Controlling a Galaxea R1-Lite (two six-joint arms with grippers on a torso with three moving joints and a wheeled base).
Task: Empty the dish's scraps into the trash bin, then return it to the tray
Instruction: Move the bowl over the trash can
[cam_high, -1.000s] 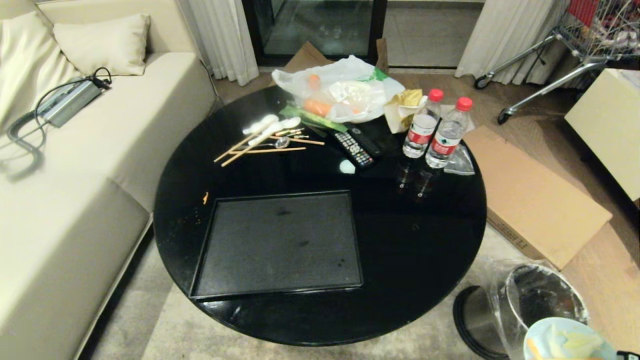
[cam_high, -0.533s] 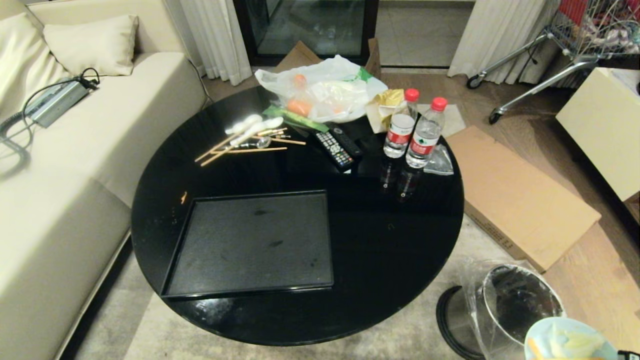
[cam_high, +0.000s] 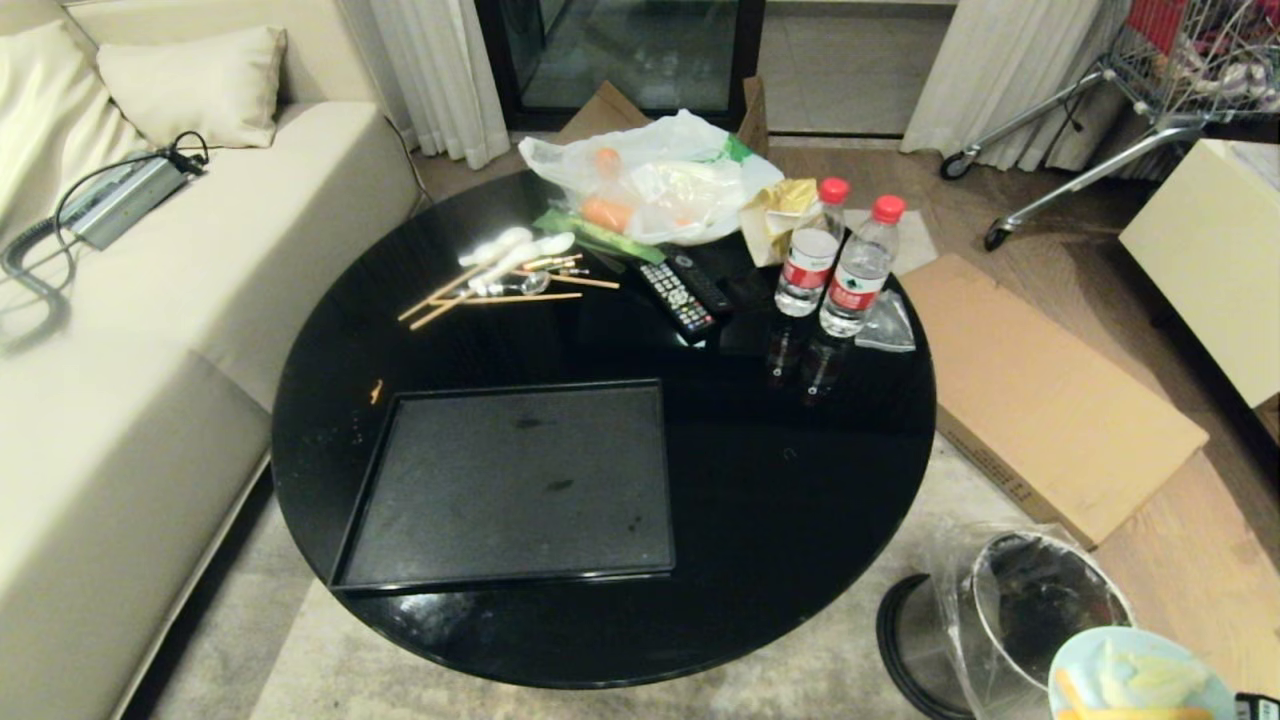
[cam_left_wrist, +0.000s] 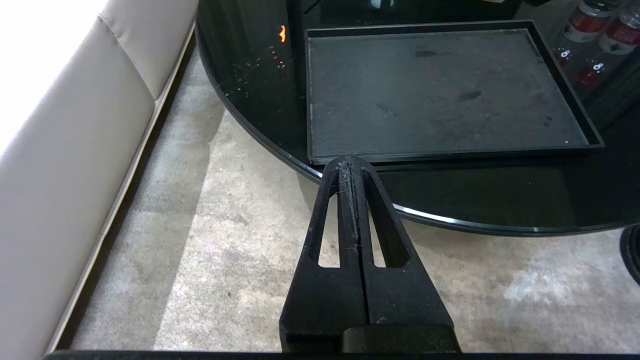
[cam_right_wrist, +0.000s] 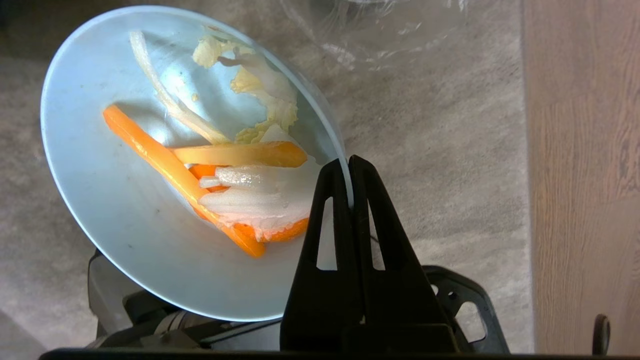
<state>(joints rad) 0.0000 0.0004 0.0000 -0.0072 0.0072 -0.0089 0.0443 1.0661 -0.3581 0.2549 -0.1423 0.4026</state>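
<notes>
the right gripper (cam_right_wrist: 348, 172) is clamped on the rim of the dish (cam_right_wrist: 150, 200), scraps (cam_right_wrist: 225, 175) inside, held over the rug just short of the trash bin (cam_high: 1050, 600) beside the table's near right edge, closer than the closed left gripper (cam_left_wrist: 351, 167).

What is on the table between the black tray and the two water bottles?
Nothing: the head view shows only bare glossy table between the tray and the water bottles.

The head view's lower edge cuts off the dish (cam_high: 1140, 680) and part of the trash bin (cam_high: 1040, 610). In the right wrist view only a crinkled edge of the bin's liner (cam_right_wrist: 380, 25) shows.
</notes>
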